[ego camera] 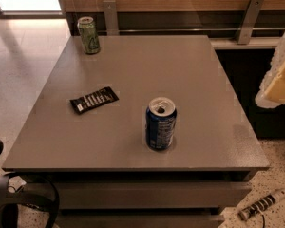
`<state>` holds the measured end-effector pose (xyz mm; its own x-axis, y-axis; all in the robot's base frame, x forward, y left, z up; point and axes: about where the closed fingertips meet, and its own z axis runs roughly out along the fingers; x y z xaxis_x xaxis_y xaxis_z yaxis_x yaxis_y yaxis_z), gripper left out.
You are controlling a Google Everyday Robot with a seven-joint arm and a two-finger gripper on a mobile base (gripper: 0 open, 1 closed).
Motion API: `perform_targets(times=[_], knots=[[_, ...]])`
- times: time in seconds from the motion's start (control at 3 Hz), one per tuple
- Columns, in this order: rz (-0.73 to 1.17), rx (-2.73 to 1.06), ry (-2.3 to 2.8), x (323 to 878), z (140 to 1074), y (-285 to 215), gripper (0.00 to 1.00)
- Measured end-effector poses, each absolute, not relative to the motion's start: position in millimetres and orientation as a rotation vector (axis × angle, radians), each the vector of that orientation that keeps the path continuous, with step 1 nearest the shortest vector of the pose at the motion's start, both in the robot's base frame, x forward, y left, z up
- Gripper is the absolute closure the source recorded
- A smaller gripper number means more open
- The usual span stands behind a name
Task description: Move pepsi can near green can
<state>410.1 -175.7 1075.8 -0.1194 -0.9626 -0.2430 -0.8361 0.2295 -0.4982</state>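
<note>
Upright pepsi can [161, 123] stands by the near edge of the table [180, 70], low and left of the gripper [278, 77] hanging at the right, its state impossible to tell, the green can [89, 35] at the far-left corner.

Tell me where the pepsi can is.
The pepsi can stands upright near the front edge of the table, right of the black wrapper, far from the green can at the back-left corner. The gripper hangs at the frame's right edge.
</note>
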Motion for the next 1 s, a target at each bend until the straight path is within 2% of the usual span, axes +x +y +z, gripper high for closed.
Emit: perform_targets(times=[0.33,1.0], knots=[[-0.316,-1.644,1.989,409.8,1076.6,-174.7,0.0],[-0.108,-1.555,1.877,425.1,1054.0,-184.5,0.0]])
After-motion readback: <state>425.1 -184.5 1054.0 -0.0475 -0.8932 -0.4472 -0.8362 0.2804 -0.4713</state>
